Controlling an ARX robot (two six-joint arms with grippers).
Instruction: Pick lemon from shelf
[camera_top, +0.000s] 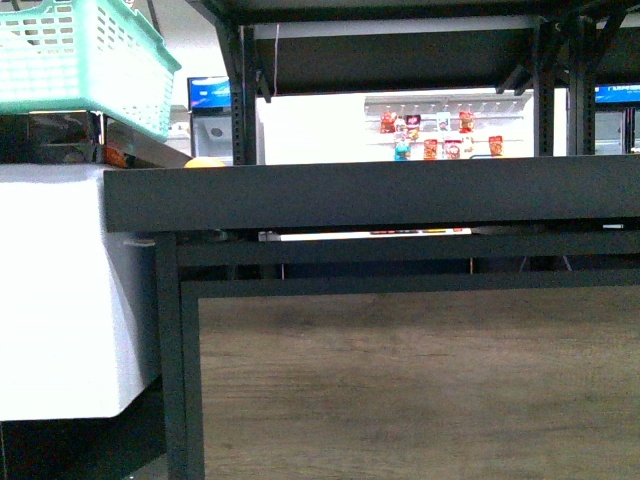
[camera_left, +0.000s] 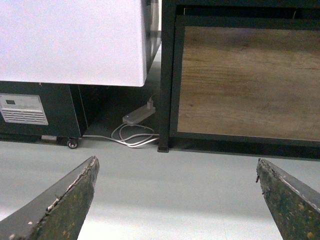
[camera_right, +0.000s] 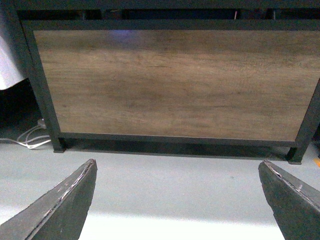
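The black metal shelf (camera_top: 370, 190) fills the front view, its dark raised tray rim at eye level above a wood-look lower panel (camera_top: 420, 385). A small yellow-orange rounded top (camera_top: 205, 161) peeks over the rim's left end; it may be the lemon, mostly hidden. Neither arm shows in the front view. My left gripper (camera_left: 177, 170) is open and empty, low over the grey floor, facing the shelf's left leg (camera_left: 165, 80) and panel. My right gripper (camera_right: 177, 170) is open and empty, low over the floor, facing the wood-look panel (camera_right: 175, 82).
A white chest cabinet (camera_top: 60, 290) stands left of the shelf, with a mint plastic basket (camera_top: 85, 55) above it. A power strip and white cables (camera_left: 137, 127) lie on the floor by the shelf leg. White wall shelves with packets (camera_top: 440, 135) show far behind.
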